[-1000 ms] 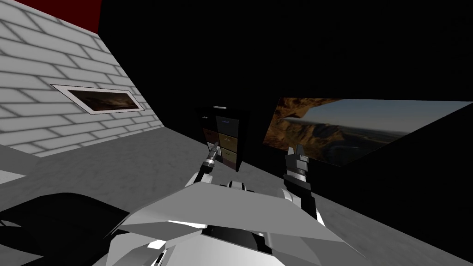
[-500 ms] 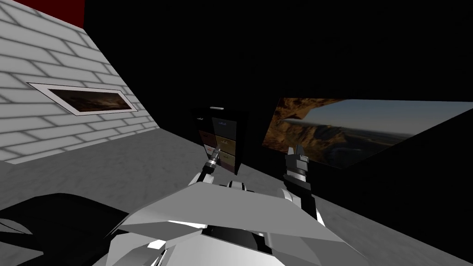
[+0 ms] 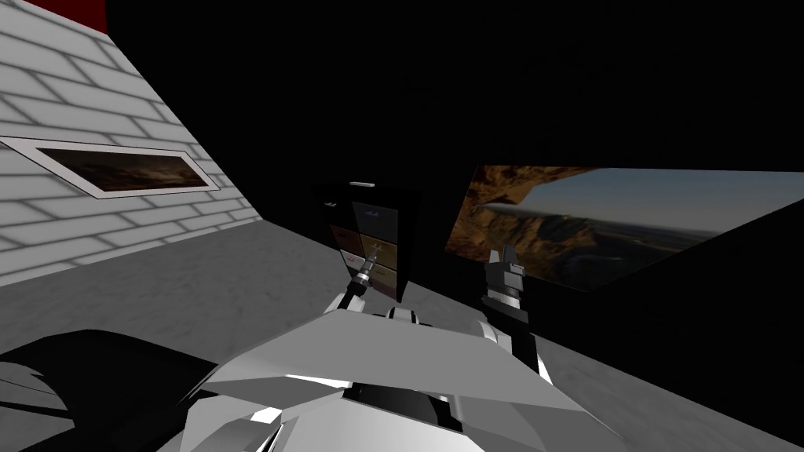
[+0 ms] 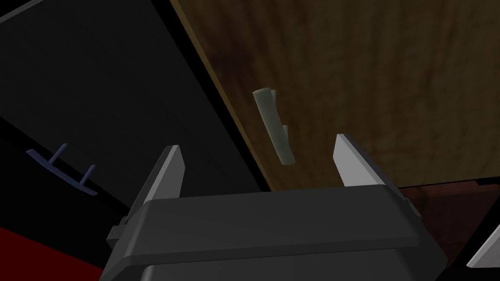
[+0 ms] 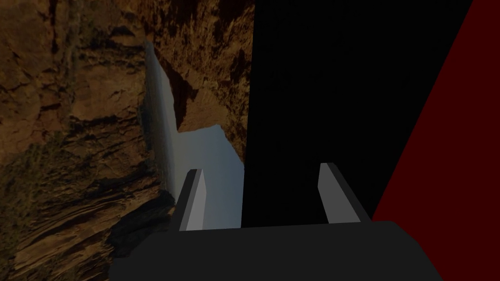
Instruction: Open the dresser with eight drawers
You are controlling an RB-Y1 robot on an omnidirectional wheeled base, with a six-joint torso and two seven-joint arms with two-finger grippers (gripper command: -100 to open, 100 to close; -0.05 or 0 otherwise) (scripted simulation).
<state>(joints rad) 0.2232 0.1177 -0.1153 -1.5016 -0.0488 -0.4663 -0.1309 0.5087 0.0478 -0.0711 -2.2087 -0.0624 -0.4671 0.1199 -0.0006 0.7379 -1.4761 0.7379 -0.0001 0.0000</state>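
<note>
**Left end effector [image 4: 257, 145] spread wide at a dresser [image 3: 369, 235] handle**

The dresser stands ahead on the grey floor [image 3: 235, 282], backed by a black area; the pale handle [image 4: 273, 128] of its brown drawer front [image 4: 381, 73] lies between the left fingers, apart from both; the right end effector [image 3: 500, 256] hovers beside the dresser, likewise wide.

The robot's base and head camera have moved. In the head view, the brick wall [image 3: 94, 86] and the framed picture [image 3: 118, 169] on it now lie further to the left than one second ago. The red strip [image 3: 78, 9] in the top corner has become narrower. The dresser [image 3: 392, 227] has also slid a little to the left and looks slightly larger, so the robot has come nearer to it. The left gripper [image 3: 376, 251], which was over the seam between the two drawer columns, now stands before a tan drawer [image 3: 386, 245] of the right column.
</note>
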